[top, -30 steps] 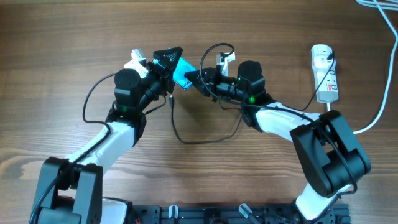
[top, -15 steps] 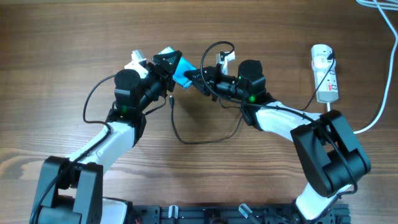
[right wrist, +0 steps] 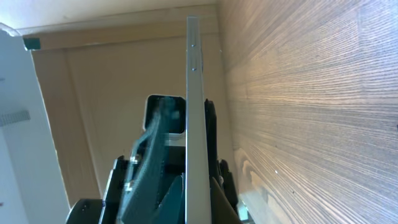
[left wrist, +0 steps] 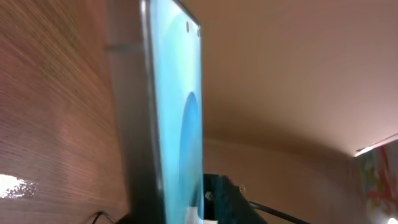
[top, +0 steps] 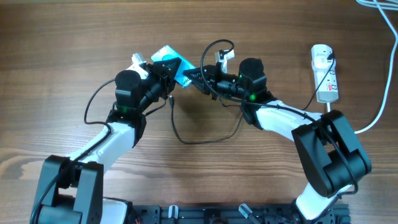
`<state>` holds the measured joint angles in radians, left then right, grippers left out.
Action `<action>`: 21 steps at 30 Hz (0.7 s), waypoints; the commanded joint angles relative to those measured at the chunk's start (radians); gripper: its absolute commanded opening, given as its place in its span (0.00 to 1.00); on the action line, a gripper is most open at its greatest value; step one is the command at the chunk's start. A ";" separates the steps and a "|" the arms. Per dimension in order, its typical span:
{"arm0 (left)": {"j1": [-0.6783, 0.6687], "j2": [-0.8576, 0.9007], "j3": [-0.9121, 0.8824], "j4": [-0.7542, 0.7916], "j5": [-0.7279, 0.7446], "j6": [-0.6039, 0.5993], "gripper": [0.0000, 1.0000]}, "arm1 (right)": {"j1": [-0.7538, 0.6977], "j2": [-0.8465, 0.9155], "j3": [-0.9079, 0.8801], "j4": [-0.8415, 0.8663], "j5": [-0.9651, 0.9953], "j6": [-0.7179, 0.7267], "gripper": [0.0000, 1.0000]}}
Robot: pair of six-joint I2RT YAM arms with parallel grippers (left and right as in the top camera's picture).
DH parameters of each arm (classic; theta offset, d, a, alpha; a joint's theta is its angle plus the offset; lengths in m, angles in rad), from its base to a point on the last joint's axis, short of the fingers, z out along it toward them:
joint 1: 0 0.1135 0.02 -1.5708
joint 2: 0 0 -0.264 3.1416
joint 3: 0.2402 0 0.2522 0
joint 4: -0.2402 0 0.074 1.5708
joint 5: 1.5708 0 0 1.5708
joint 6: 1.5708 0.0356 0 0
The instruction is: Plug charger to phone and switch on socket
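Left pincer [top: 169, 68] is closing on the flat rectangular phone [top: 163, 55] with the teal lit screen and white edge. The right pincer holds the phone above the wood just left of the frame's upper middle, tilted, one corner pointing to the upper left. The right pincer [top: 198, 77] meets the phone's lower-right end. Its fingers are closed on the phone.

In the left wrist view the phone [left wrist: 177, 112] stands nearly edge-on through the middle of the frame. In the right wrist view the phone [right wrist: 193, 93] is a thin pale upright line with the left pincer dark behind it.

Below the two pincers, the thin black charger cable [top: 186, 141] sags in one loop onto the table at centre frame. The white elongated power strip [top: 326, 78] lies well apart, near the right edge, lengthwise up and down with its rounded end uppermost. A thick white cable [top: 380, 109] curves along that right edge beside it.

Bare brown wooden table [top: 62, 50] spreads across the upper left and the top, and again between the arms at lower centre.

Counted: two pincers, one phone, one black cable, one strip.
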<state>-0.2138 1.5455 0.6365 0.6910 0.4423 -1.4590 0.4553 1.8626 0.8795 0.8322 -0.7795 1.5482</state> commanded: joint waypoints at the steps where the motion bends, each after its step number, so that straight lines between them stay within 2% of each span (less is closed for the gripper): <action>1: -0.006 -0.012 0.015 0.039 0.036 0.007 0.16 | 0.024 0.013 -0.008 -0.026 -0.087 -0.003 0.04; 6: -0.006 -0.012 0.015 0.039 0.036 0.007 0.06 | 0.024 0.013 -0.008 -0.026 -0.094 -0.002 0.04; 7: -0.006 -0.012 0.015 0.038 0.036 0.007 0.05 | 0.024 0.013 -0.008 -0.026 -0.096 -0.002 0.07; 8: -0.006 -0.012 0.015 0.039 0.036 0.007 0.04 | 0.024 0.013 -0.008 -0.025 -0.100 -0.005 0.51; 9: -0.006 -0.012 0.015 0.039 0.036 0.007 0.04 | 0.024 0.013 -0.008 -0.025 -0.106 -0.005 0.69; 12: -0.003 -0.012 0.015 0.025 0.037 0.007 0.04 | 0.016 0.012 -0.008 -0.024 -0.121 -0.037 0.99; 21: 0.085 -0.012 0.015 -0.068 0.179 0.007 0.04 | -0.119 -0.001 -0.008 -0.026 -0.218 -0.178 1.00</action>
<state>-0.1806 1.5471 0.6331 0.6151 0.5152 -1.4681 0.3870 1.8637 0.8776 0.8051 -0.9253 1.4647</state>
